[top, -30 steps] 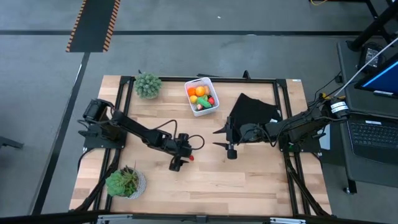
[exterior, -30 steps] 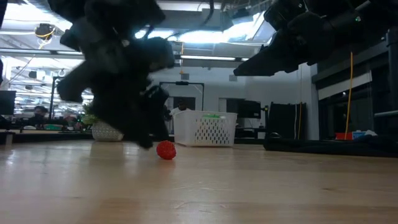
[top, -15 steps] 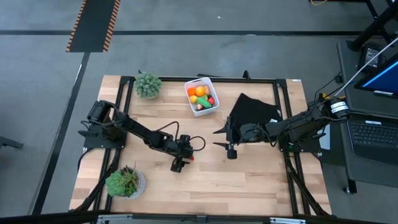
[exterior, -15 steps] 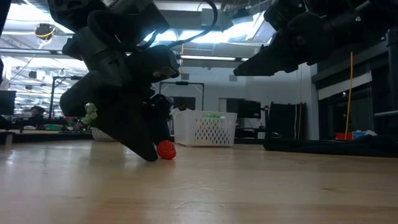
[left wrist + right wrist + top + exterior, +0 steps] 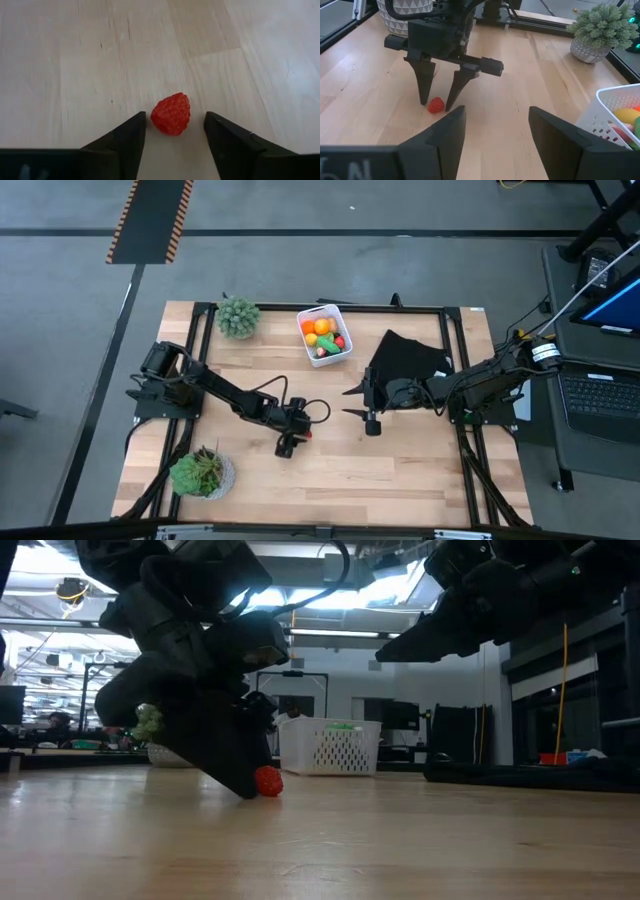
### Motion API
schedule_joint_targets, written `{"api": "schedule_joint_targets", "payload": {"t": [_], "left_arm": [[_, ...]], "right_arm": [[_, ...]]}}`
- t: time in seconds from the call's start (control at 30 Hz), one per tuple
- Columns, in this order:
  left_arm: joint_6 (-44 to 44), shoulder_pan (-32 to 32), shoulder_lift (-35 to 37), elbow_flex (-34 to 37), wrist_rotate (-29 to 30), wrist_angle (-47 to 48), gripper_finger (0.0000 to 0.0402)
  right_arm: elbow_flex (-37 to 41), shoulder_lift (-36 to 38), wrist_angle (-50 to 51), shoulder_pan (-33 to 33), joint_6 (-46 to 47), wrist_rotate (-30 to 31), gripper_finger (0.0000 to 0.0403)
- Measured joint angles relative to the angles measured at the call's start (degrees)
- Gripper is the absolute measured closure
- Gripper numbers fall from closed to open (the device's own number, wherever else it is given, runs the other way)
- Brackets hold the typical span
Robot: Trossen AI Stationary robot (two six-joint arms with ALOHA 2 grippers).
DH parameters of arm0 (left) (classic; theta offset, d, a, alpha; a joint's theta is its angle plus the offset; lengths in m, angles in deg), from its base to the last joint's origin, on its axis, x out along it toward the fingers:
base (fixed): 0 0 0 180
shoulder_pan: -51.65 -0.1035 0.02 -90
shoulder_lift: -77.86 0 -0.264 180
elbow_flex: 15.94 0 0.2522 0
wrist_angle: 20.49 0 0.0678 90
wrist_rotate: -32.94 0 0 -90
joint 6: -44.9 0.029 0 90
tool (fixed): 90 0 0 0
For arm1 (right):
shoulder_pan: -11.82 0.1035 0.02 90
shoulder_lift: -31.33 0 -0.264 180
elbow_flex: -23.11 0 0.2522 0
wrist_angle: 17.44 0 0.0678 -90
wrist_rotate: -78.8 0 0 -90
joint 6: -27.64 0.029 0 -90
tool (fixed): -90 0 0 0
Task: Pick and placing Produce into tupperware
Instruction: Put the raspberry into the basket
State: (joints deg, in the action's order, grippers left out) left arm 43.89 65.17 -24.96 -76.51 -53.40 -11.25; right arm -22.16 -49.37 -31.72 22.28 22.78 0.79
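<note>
Several pieces of produce are already seen in the tupperware (image 5: 325,335), at about 12 o'clock on the table (image 5: 400,470). One red strawberry (image 5: 171,113) is left near the centre. It is bracketed by the left gripper (image 5: 174,131), whose fingers are apart and not yet touching it. The right gripper (image 5: 370,418) is held open and empty just right of the strawberry.

Strawberry (image 5: 171,114): red, dimpled. Tub (image 5: 325,335): white, perforated walls; contents orange, yellow, green, red. Cloth (image 5: 405,360): black. Desk (image 5: 400,470): pale wood grain. Plant pot (image 5: 404,15): white, triangle-patterned.
</note>
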Motion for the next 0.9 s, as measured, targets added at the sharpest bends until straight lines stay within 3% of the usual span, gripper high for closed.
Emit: {"api": "schedule_joint_targets", "payload": {"t": [0.53, 0.9], "left_arm": [[-1.95, -0.17, -0.10, 0.02, 0.76, -1.20, 0.0321], [-3.39, -0.53, 0.32, 0.02, -0.39, -0.38, 0.0313]], "right_arm": [[0.00, -0.01, 0.06, 0.00, 0.04, 0.00, 0.0185], [0.00, -0.01, 0.14, 0.00, 0.07, 0.00, 0.0185]]}}
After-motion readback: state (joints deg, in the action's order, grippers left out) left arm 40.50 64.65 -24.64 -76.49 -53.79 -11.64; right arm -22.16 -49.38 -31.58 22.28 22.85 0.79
